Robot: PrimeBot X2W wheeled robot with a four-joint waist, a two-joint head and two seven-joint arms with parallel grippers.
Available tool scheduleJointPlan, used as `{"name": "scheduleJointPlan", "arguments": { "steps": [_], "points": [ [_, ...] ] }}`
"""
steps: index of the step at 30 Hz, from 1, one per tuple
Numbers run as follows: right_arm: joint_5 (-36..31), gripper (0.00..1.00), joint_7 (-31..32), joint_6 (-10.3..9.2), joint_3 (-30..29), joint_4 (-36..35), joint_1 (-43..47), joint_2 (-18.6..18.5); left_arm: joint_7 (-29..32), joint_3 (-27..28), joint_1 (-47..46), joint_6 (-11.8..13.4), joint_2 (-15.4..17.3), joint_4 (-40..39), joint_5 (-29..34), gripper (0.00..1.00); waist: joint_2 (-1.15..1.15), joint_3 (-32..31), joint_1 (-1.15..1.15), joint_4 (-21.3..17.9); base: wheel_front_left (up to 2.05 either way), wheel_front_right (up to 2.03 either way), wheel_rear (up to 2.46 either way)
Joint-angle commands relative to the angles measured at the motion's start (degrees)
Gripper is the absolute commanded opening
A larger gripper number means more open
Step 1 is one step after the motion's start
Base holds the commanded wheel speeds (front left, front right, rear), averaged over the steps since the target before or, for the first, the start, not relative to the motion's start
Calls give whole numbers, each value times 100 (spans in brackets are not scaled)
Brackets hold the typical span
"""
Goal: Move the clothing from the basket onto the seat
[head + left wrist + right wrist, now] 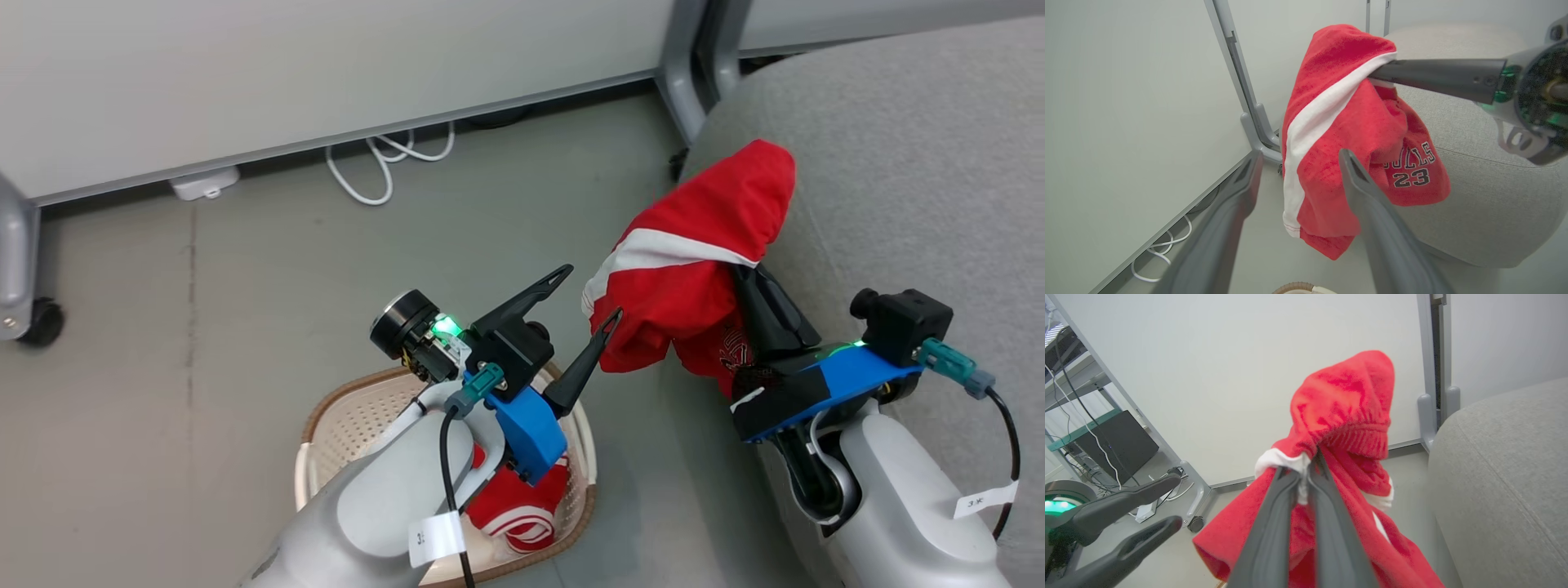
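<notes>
Right gripper (1306, 469), jaws pinching a garment (694, 269), holds it by the seat (898, 163) edge for release; left gripper (592, 291), jaws spread, over basket (322, 416)

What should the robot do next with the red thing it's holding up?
Probably swing the right gripper farther over the seat before letting go. It is shut on the garment, which hangs at the seat's edge, partly above the floor, so dropping it now might miss.

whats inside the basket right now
A red garment with white stripes lies in the basket, toward its right side. The left arm hangs over the basket and covers much of its inside, so whether anything else lies there, or under the garment, cannot be seen.
</notes>
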Motion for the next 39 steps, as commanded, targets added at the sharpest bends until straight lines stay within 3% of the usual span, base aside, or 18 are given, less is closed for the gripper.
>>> {"name": "scheduleJointPlan", "arguments": {
  "steps": [1,19,33,39],
  "points": [
    [-60,0,-22,3,-32,-40,72,-7,-26,10,-46,-37,33,21,44,100,0,79,0,-197,0,0,0],
    [-391,0,-22,3,-715,-381,377,-143,-27,-306,-160,-71,-8,126,9,100,0,296,0,-1180,0,0,0],
    [-506,0,-22,3,-1090,-565,658,-87,-26,-499,-173,-90,-70,122,-63,100,0,342,0,-1281,0,0,0],
    [-583,0,-22,3,-1254,-737,382,-77,-26,-431,-195,-42,-33,44,-49,100,0,402,0,-1300,0,0,0]
  ]
}}
